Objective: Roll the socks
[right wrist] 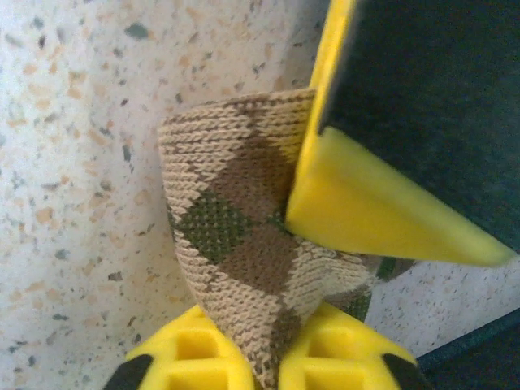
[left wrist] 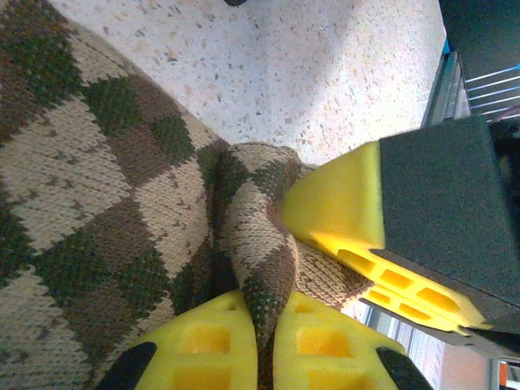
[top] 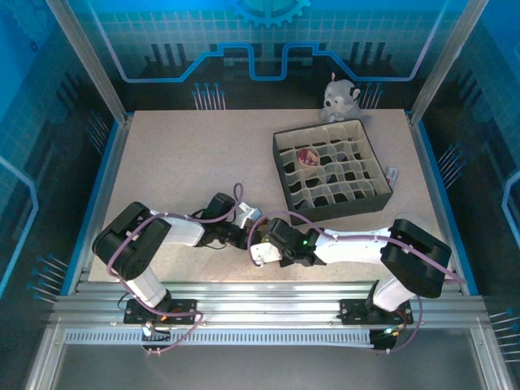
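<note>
While left claw (left wrist: 264, 333) and right claw (right wrist: 268, 357) pinch, one sock (left wrist: 122, 187) bunches.

The speckled table (top: 187, 162) bears a black divided box (top: 331, 173), a grey plush toy (top: 340, 99) and an argyle sock (left wrist: 97, 203).

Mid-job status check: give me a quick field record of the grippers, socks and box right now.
left gripper: shut on argyle sock
right gripper: shut on another fold of it
argyle sock: on table, pinched up between both grippers
striped sock: in divider box, compartment near far-left corner
plush toy: behind the box
</note>
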